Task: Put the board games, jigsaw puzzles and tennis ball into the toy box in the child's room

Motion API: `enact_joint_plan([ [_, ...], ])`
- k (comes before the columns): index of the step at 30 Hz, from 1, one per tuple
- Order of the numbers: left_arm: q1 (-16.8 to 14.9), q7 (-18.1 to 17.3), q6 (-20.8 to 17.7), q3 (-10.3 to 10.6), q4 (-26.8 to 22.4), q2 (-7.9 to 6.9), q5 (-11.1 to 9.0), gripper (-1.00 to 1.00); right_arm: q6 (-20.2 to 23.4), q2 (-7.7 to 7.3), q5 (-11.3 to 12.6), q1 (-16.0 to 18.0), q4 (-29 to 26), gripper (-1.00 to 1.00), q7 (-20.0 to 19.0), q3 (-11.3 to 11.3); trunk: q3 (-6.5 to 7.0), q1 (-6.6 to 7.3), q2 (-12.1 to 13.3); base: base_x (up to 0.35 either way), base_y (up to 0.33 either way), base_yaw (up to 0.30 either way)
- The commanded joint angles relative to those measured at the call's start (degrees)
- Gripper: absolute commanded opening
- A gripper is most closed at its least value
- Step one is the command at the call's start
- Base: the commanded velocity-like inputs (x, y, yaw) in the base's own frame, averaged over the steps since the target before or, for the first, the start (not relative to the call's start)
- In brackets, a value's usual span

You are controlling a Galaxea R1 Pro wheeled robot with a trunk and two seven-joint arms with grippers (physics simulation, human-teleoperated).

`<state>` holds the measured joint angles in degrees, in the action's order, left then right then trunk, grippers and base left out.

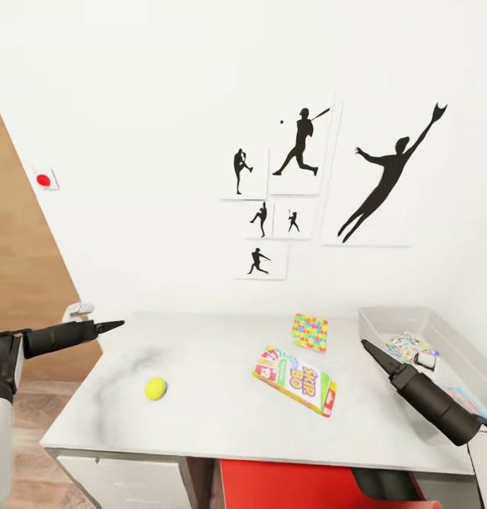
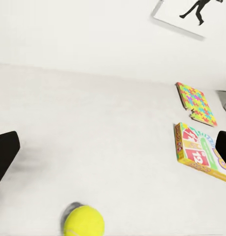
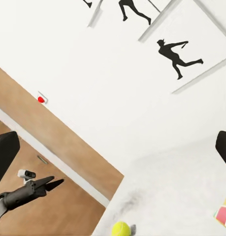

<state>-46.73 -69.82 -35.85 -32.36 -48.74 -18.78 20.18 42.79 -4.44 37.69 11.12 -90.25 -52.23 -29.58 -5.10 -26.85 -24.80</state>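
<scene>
Behind everything, a white wall [image 1: 165, 106] hung with black baseball silhouette pictures [image 1: 300, 148], edged at the left by a wood-toned panel [image 1: 17, 268]. Below that, the pale grey tabletop [image 1: 215, 417], white drawers [image 1: 123, 481] under its front left edge.

At the far right end of the tabletop, the toy box [image 1: 374, 318]: light grey, sloping sides, a pale multicolour sheet [image 1: 409, 346] lying inside, detail too small to make out. Rest of the interior partly hidden behind the right arm.

Over the left edge of the tabletop, the left gripper [image 1: 116, 326], held roughly level and pointing right, above the surface and touching nothing. Jaws spread wide and empty in the left wrist view, one finger at each side of that picture. In front of the toy box, the right gripper [image 1: 367, 346], angled up and to the left, above the tabletop. Jaws likewise wide apart and empty in the right wrist view.

Right of centre on the bare surface, one board game [image 1: 295, 379], flat, set at a diagonal, red-and-yellow edging, bright printed cover. Just beyond it and apart from it, a jigsaw puzzle [image 1: 309, 331], thin and square, flat on the tabletop, left of the toy box. Well to the left of both, the tennis ball [image 1: 155, 387], yellow-green, resting on the tabletop below and to the right of the left gripper. High on the wall at the far left, a tiny red knob [image 1: 43, 180].
</scene>
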Motion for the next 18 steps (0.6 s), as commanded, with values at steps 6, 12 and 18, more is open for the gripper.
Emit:
enact_joint_plan([
  [6, -0.1, -1.5, -0.4, -0.6, 0.0, -0.74, 0.6, 1.00, 0.3, -0.03, 0.2, 0.0, 0.0, 1.00, -0.1, -0.2, -0.16, -0.04, -0.1, 0.000, 0.000, 0.104],
  [12, -0.1, -1.6, -0.3, -0.8, 0.0, -1.04, 0.6, 1.00, 0.2, -0.01, 0.2, 0.0, 0.0, 1.00, -0.1, -0.3, -0.16, -0.04, -0.1, 0.000, 0.000, 0.010],
  [18, -0.1, -1.6, -0.2, -0.8, 0.0, -1.07, 0.6, 1.00, 0.2, 0.03, 0.3, 0.0, 0.0, 1.00, -0.1, -0.2, -0.16, -0.04, -0.1, 0.000, 0.000, 0.001],
])
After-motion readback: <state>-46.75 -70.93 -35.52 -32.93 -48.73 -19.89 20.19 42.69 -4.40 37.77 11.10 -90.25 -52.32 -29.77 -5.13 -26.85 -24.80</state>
